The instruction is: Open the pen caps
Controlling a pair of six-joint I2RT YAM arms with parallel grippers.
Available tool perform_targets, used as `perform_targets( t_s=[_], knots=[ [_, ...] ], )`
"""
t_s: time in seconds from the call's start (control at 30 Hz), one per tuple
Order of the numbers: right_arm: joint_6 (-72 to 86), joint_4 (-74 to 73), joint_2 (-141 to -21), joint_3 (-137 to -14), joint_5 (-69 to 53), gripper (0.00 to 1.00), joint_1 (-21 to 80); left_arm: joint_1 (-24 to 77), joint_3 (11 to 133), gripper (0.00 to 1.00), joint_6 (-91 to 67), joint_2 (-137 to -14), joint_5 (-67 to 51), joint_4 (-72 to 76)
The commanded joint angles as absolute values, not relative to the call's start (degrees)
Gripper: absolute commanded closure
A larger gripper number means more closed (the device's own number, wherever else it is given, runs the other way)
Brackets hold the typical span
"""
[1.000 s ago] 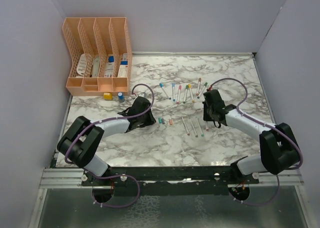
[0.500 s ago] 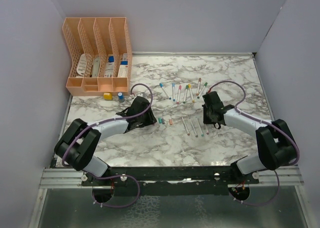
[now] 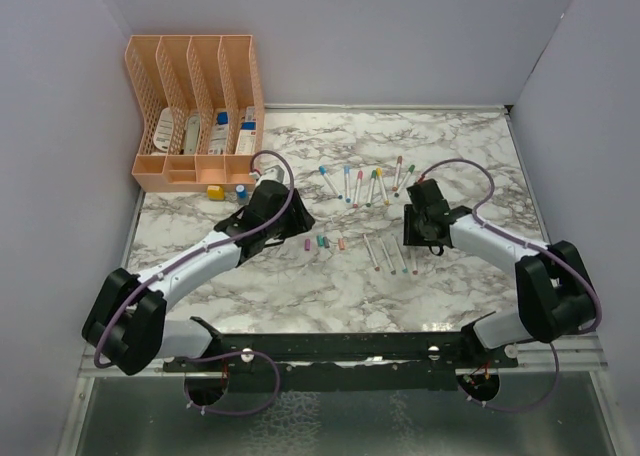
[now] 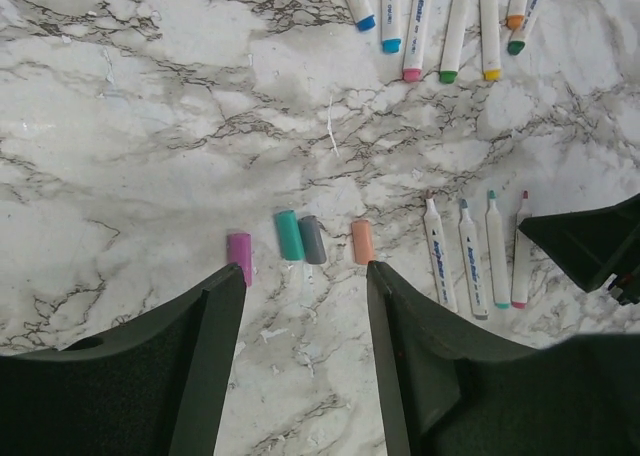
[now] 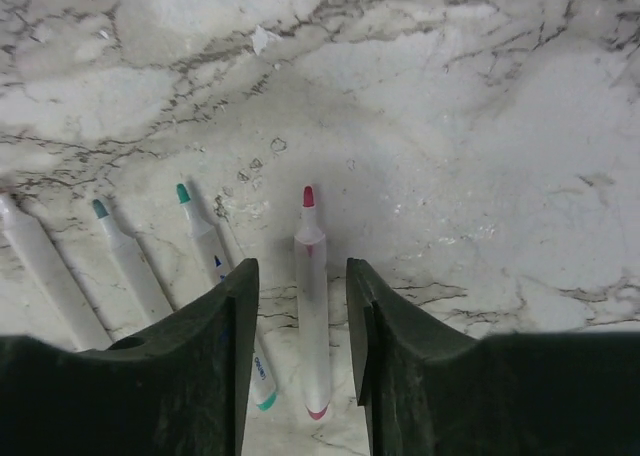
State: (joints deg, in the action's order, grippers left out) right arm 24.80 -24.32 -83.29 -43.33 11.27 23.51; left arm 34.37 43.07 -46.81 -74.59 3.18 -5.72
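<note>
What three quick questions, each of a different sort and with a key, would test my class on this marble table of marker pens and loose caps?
1. True or false: the right gripper is open astride a thin pale plastic marker pen with a pink tip.
2. How many small loose cylindrical plastic caps lie before the left gripper? A two, B four, C six.
3. Which colour of cap lies between the purple cap and the grey cap?
Key: 1 true; 2 B; 3 the teal cap.
</note>
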Motion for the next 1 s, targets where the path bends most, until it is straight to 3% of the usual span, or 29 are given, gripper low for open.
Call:
perform_targets(
  t_s=[0.0, 0.1, 0.13, 0.17, 0.23, 0.33, 0.57, 0.73, 0.97],
  knots=[
    [23.6, -25.3, -79.0, -48.7, 12.9, 0.56, 23.1, 34.5, 44.6, 0.42, -46.3, -71.1, 5.6, -8.0],
    [21.4, -23.9, -77.5, -52.2, 11.4, 0.44, 23.1, 34.4, 44.6, 0.28, -46.3, -69.1, 6.2, -8.1],
    [19.7, -22.1, -77.6, -53.3, 10.0, 0.38, 23.1, 34.4, 44.6, 0.09, -46.4, -68.5, 6.2, -8.1],
    [17.8, -20.4, -78.1, -54.5, 7.9, 0.31, 23.0, 34.4, 44.5, 0.02, -46.3, -68.0, 6.0, -7.8],
    [15.2, -18.3, -80.4, -57.1, 4.7, 0.2, 23.0, 34.4, 44.4, 0.01, -46.4, -67.3, 5.9, -7.4],
    [12.5, -19.4, -87.6, -64.4, -1.3, 0.18, 23.0, 34.3, 43.8, 0.01, -47.1, -66.3, 6.0, -6.6],
    [7.1, -19.6, -103.1, -80.0, -1.9, 0.22, 28.1, 32.7, 39.7, 0.03, -49.1, -62.7, 7.7, -4.8],
    [4.8, -23.7, -113.9, -92.4, 1.1, 0.23, 31.6, 27.4, 36.3, 0.03, -50.3, -61.3, 2.8, -3.2],
    [3.7, -24.4, -123.6, -101.1, 2.0, 0.26, 33.3, 23.9, 33.8, 0.03, -49.7, -58.5, 1.5, -3.5]
  ],
)
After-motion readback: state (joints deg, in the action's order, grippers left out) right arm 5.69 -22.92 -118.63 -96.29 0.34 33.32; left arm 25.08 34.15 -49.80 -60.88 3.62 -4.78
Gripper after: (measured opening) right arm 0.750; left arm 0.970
